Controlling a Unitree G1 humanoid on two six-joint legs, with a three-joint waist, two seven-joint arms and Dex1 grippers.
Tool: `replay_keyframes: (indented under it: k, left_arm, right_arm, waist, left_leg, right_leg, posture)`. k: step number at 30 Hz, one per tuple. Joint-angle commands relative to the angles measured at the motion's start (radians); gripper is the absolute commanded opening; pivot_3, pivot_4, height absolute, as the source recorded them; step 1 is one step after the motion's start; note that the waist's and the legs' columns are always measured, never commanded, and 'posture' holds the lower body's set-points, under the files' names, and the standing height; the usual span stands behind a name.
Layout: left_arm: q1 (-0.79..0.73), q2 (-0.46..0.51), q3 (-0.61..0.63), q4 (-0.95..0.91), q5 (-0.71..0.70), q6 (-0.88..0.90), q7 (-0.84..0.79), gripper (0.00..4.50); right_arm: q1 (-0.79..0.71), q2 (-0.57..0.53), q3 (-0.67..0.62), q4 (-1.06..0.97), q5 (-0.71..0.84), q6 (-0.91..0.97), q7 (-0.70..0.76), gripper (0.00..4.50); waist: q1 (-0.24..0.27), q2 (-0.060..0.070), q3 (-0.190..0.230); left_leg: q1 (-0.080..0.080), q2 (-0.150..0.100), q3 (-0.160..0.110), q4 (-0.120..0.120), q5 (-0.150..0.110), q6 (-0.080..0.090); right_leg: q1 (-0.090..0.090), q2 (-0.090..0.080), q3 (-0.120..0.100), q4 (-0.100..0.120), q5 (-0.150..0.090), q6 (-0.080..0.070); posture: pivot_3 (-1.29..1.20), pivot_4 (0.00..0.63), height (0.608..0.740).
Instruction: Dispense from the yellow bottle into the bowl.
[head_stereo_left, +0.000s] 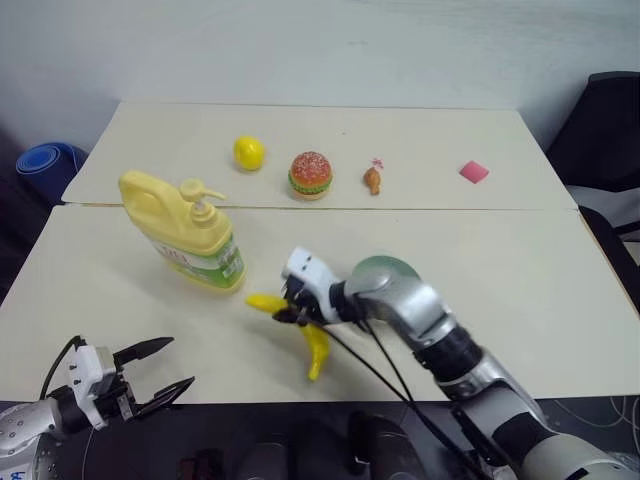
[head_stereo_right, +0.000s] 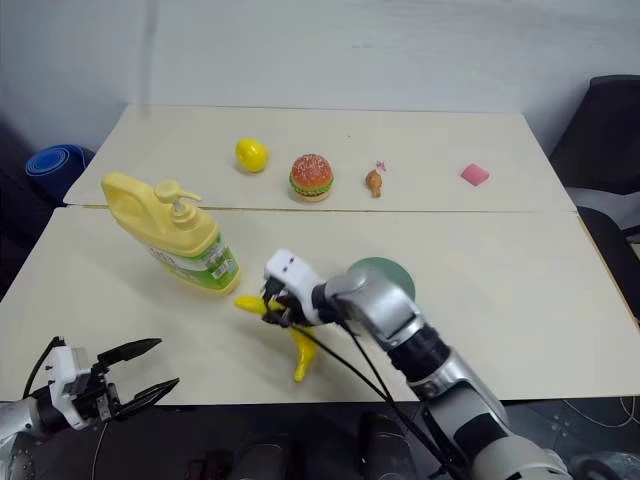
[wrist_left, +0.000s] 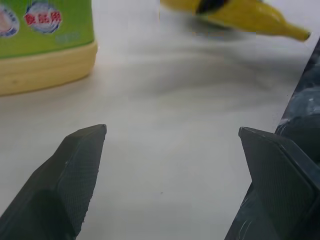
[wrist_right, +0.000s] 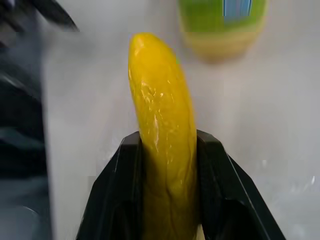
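right gripper (wrist_right: 167, 165) clamped on banana (wrist_right: 162, 130), just right of the yellow bottle (head_stereo_left: 185, 232). bowl (head_stereo_left: 385, 270) behind the arm. left gripper (head_stereo_left: 158, 370) wide, empty, nearer than the bottle.

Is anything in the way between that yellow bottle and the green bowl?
Yes. The banana is held above the table between the yellow bottle and the bowl, and the right gripper is clamped on it there.

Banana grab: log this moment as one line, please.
right gripper: shut on banana | left gripper: open, holding nothing | yellow bottle: upright, untouched | bowl: behind right arm
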Motion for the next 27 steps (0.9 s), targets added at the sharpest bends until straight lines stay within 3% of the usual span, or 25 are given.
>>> replay_keyframes:
  k: [1,4,6,8,10,15,18,22,27]
  left_arm:
    - [-0.001,-0.007,-0.045,-0.193,-0.067,0.107,0.038,4.50]
    - [-0.016,-0.009,-0.100,-0.317,-0.086,0.195,0.079,4.50]
    - [-0.043,-0.019,-0.142,-0.371,-0.074,0.220,0.106,4.50]
    - [-0.083,-0.014,-0.217,-0.424,-0.071,0.301,0.134,4.50]
    - [-0.110,0.009,-0.291,-0.462,-0.072,0.378,0.121,4.50]
    - [-0.218,-0.052,-0.351,-0.437,-0.029,0.373,0.183,4.50]
    - [-0.255,-0.065,-0.340,-0.415,-0.032,0.379,0.210,4.50]
    - [-0.273,-0.063,-0.298,-0.408,-0.043,0.376,0.235,4.50]
    - [-0.243,-0.042,-0.235,-0.410,-0.047,0.371,0.240,4.50]
  right_arm:
    - [-0.004,-0.106,-0.228,-0.157,0.197,0.086,0.097,0.98]
    - [0.004,-0.275,-0.351,-0.175,0.253,0.109,0.148,0.98]
    - [0.045,-0.425,-0.372,-0.122,0.182,0.006,0.195,0.98]
    - [0.129,-0.582,-0.342,0.064,0.007,-0.263,0.228,0.98]
    - [0.183,-0.661,-0.308,0.288,-0.137,-0.553,0.236,0.98]
    - [0.129,-0.617,-0.312,0.802,-0.254,-0.968,0.206,0.98]
    - [0.077,-0.590,-0.318,0.973,-0.286,-1.057,0.195,0.98]
    - [0.053,-0.592,-0.348,1.057,-0.280,-1.116,0.217,2.33]
    - [0.105,-0.618,-0.438,0.961,-0.215,-1.205,0.268,4.14]
  waist:
    - [0.005,0.000,0.000]
    - [0.008,-0.001,0.000]
    - [0.016,-0.001,0.000]
    - [0.024,0.000,0.000]
    - [0.031,-0.001,0.000]
    - [0.014,0.002,0.003]
    - [-0.002,0.004,0.004]
    - [-0.001,0.004,0.004]
    - [0.003,0.004,0.004]
  left_leg:
    - [0.000,0.000,0.000,0.000,0.000,0.000]
    - [0.001,-0.001,0.000,0.000,0.000,0.002]
    - [0.001,-0.001,0.000,0.000,-0.001,0.002]
    - [0.002,-0.001,0.000,0.000,-0.001,0.002]
    - [0.003,-0.001,0.001,-0.001,-0.001,0.002]
    - [0.005,-0.002,0.012,-0.001,0.002,0.004]
    - [0.006,0.002,0.015,-0.001,0.004,0.001]
    - [0.007,0.007,0.013,0.000,0.005,-0.002]
    - [0.006,0.008,0.012,0.000,0.004,-0.003]
  right_leg:
    - [0.001,-0.001,0.000,-0.001,0.000,0.000]
    - [0.003,-0.001,0.001,-0.003,0.001,0.001]
    - [0.003,-0.001,0.001,-0.005,0.001,0.002]
    - [0.004,-0.001,0.002,-0.010,0.001,0.002]
    - [0.005,0.000,0.001,-0.010,0.001,0.002]
    - [0.005,0.001,0.006,-0.008,0.004,0.005]
    - [0.006,0.006,0.006,-0.008,0.006,0.003]
    - [0.005,0.010,0.010,-0.008,0.008,0.000]
    - [0.006,0.011,0.010,-0.009,0.008,-0.001]
  posture:
    - [0.00,0.150,0.740]
    - [0.00,0.150,0.740]
    - [0.00,0.150,0.740]
    - [0.00,0.150,0.740]
    - [0.00,0.150,0.740]
    - [0.00,0.150,0.740]
    - [0.00,0.150,0.740]
    - [0.00,0.150,0.740]
    - [0.00,0.150,0.740]
